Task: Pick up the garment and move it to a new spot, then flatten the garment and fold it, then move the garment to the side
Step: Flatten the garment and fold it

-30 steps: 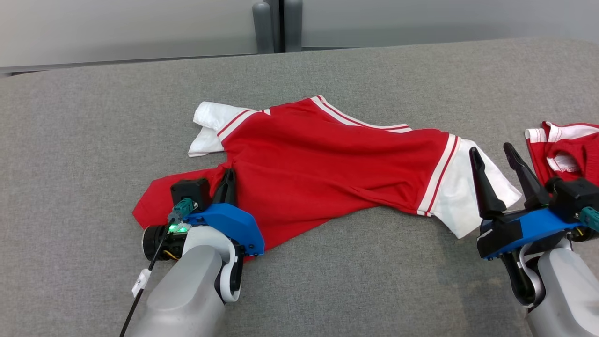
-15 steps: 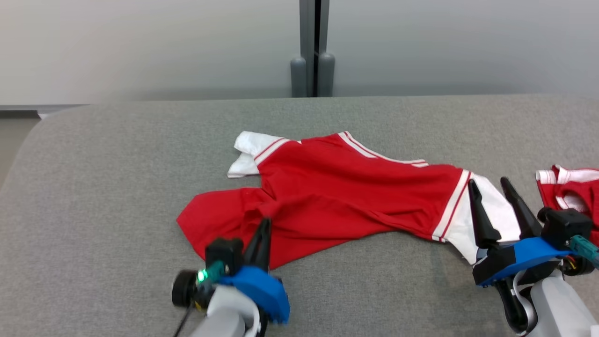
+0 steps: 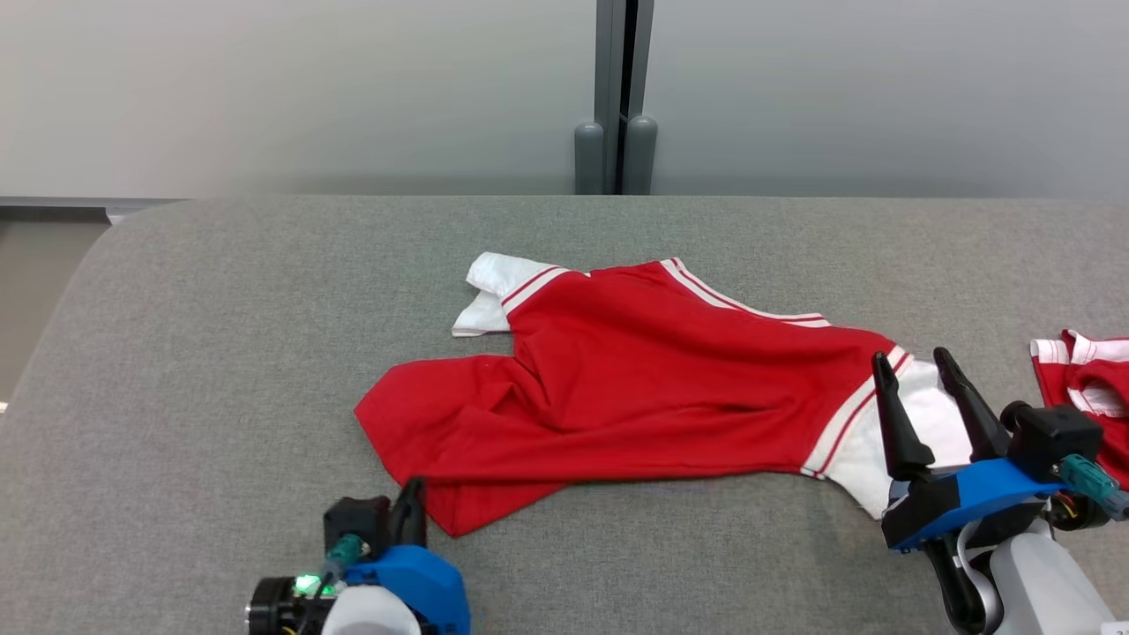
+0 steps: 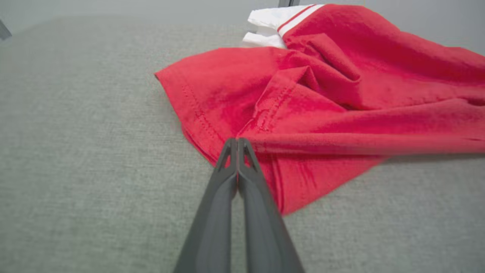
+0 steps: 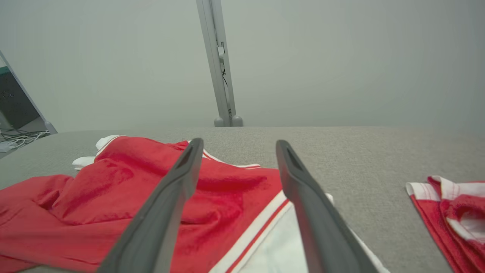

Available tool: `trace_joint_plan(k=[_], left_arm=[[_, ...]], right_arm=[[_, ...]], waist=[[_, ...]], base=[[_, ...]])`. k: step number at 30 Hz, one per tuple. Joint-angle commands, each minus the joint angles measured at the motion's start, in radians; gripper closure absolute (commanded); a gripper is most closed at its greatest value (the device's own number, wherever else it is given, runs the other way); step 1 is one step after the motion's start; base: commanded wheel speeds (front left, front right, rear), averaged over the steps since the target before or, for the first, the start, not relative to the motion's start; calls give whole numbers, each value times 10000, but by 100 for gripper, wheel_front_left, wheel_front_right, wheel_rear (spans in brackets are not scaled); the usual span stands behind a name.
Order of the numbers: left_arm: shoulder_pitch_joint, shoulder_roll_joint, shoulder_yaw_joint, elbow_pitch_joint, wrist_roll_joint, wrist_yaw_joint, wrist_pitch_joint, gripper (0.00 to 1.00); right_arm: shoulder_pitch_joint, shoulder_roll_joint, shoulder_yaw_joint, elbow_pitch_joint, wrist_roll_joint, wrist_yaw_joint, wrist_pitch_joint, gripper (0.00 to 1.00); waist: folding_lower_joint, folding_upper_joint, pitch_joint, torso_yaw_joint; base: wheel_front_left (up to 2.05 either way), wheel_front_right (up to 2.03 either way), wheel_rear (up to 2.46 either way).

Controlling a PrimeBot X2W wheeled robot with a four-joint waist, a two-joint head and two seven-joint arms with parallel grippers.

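The garment (image 3: pixel 635 370) is bright red with white sleeves and thin red-and-white stripes at their seams. The bench (image 3: pixel 220 353) is plain mottled grey. At the right edge, a second cloth (image 3: pixel 1089 379), partly cut off, seems red with white trim.

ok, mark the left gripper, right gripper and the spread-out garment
left gripper (image 4: pixel 237 141): left wrist view, shut fingertips.
right gripper (image 3: pixel 909 355): head view, between open fingertips.
garment (image 3: pixel 635 379): head view, red middle panel.

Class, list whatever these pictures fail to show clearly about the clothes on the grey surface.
Second garment: cut off by the right edge, head and right wrist views.
Red garment's white sleeve: partly behind the right pincer, head view.
Its near hem: partly under the left pincer's fingers, left wrist view.
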Motion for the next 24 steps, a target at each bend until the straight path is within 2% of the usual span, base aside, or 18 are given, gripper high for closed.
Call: trace_joint_plan(k=[1, 7, 15, 19, 21, 22, 24], left_arm=[[-277, 207, 272, 91, 181, 154, -26, 100], [-358, 452, 710, 320, 704, 186, -26, 100], [488, 22, 754, 87, 1148, -192, -26, 100], [1052, -123, 1025, -56, 1078, -84, -26, 99], [1197, -160, 1246, -199, 1140, 45, -26, 4], [1251, -169, 1328, -267, 1212, 111, -26, 0], [1385, -182, 1617, -516, 1328, 294, -24, 0]], right_arm=[[-26, -48, 42, -36, 73, 1, -31, 0], [-37, -34, 68, -39, 129, 1, -30, 0], [85, 142, 63, 75, 121, 1, -31, 0], [319, 397, 129, 227, 12, 1, -30, 0], [304, 505, 182, 290, -83, 1, -31, 0], [300, 566, 202, 302, -106, 1, -31, 0], [305, 686, 210, 318, -212, 3, -30, 0]], waist=[[0, 1, 57, -62], [0, 1, 165, -270], [0, 1, -96, -294], [0, 1, -569, -302], [0, 1, -702, -332], [0, 1, -752, -354], [0, 1, -832, -412]], base=[[0, 0, 0], [0, 0, 0], [0, 0, 0], [0, 0, 0], [0, 0, 0], [0, 0, 0], [0, 0, 0]])
